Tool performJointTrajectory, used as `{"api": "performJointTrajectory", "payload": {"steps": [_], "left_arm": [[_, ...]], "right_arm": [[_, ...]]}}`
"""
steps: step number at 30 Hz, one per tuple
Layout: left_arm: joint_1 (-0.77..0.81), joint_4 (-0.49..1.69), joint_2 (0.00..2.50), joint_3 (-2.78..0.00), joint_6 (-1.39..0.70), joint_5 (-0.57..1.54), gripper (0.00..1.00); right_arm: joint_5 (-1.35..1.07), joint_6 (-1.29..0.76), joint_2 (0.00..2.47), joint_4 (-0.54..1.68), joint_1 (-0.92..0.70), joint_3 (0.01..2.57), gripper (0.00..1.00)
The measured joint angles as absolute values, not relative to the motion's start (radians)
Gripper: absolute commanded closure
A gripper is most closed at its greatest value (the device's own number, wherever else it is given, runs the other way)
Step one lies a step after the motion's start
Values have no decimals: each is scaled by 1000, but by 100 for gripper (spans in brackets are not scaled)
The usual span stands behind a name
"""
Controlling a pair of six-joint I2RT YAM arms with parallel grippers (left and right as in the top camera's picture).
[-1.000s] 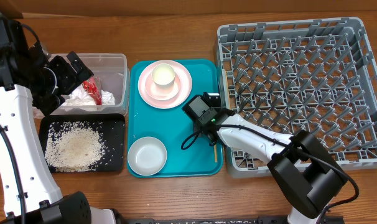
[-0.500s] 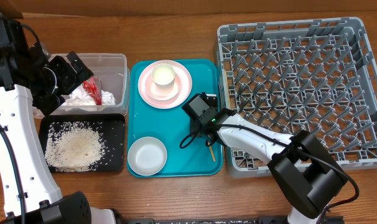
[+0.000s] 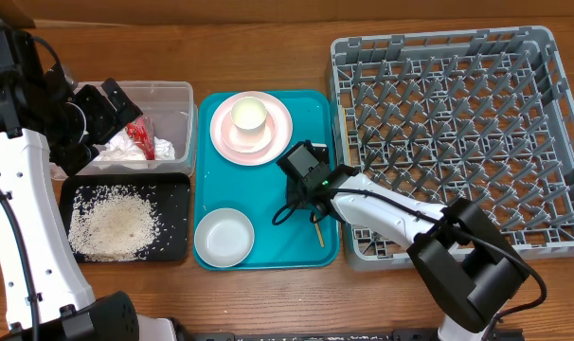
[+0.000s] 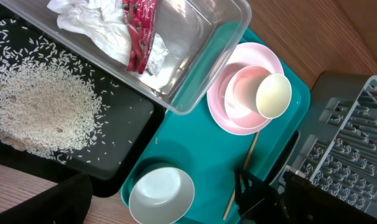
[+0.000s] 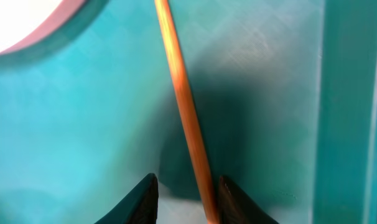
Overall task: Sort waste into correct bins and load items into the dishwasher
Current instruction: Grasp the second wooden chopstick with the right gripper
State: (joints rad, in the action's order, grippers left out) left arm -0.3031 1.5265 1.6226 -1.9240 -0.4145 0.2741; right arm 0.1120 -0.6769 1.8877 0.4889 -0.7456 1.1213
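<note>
While rice point(image 3: 112, 224) dots the black tray point(image 3: 176, 202), the tub point(image 3: 180, 114) holds napkin point(image 3: 124, 148) and wrapper point(image 3: 144, 136).

The teal tray point(image 3: 268, 194) carried a pink plate point(image 3: 281, 134) and white bowl point(image 3: 224, 237); the rack point(image 3: 439, 123) was grey lattice; white rice point(image 3: 112, 223) speckled the black tray point(image 3: 178, 242); the wrapper point(image 3: 142, 137) was red.

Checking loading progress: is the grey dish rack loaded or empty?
Empty: overhead, the dish rack shows only bare pegs and lattice wherever the right arm does not cover it. The pink plate and white bowl sit on the teal tray.
</note>
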Motion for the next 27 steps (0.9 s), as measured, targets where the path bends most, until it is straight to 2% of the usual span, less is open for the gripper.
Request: {"api": "performJointTrajectory", "payload": {"steps": [10,17,27], "left_arm": [[-303,1526,1623,-1924,-414,274,0],[-303,1526,1623,-1924,-414,274,0],[-303,1526,1623,-1924,-414,274,0]], "right_arm": [[116,-677,1888,480,-745,1122,69],[123,-669,1888,490,-745,1122,79],[80,-668,1887,516,-744,1122,79]]}}
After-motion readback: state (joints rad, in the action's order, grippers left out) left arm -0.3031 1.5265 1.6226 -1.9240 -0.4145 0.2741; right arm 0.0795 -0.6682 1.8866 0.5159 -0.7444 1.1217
